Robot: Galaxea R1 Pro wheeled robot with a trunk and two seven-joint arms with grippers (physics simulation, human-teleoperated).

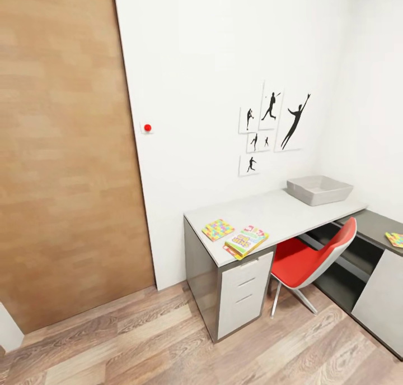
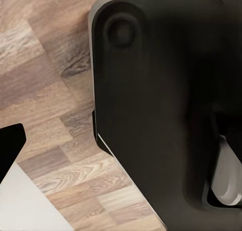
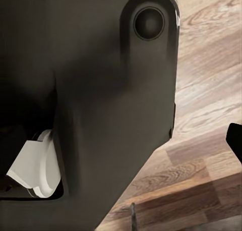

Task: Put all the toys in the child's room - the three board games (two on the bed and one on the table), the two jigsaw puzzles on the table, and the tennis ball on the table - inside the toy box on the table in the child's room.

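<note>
Robot is approaching the table (image 1: 280, 208) with board game (image 1: 246, 241), jigsaw puzzle (image 1: 218, 229) and toy box (image 1: 319, 190); next needing a reach; grip states are unclear.

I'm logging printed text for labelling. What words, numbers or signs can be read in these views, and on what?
Yellow-green flat board game box on the pale grey-white desk top: big multicoloured letters, too blurred to read.
Black silhouette sports pictures on the white wall: figures, no text.
Multicoloured jigsaw puzzle board: pattern, no text.
Nothing else legible.
</note>
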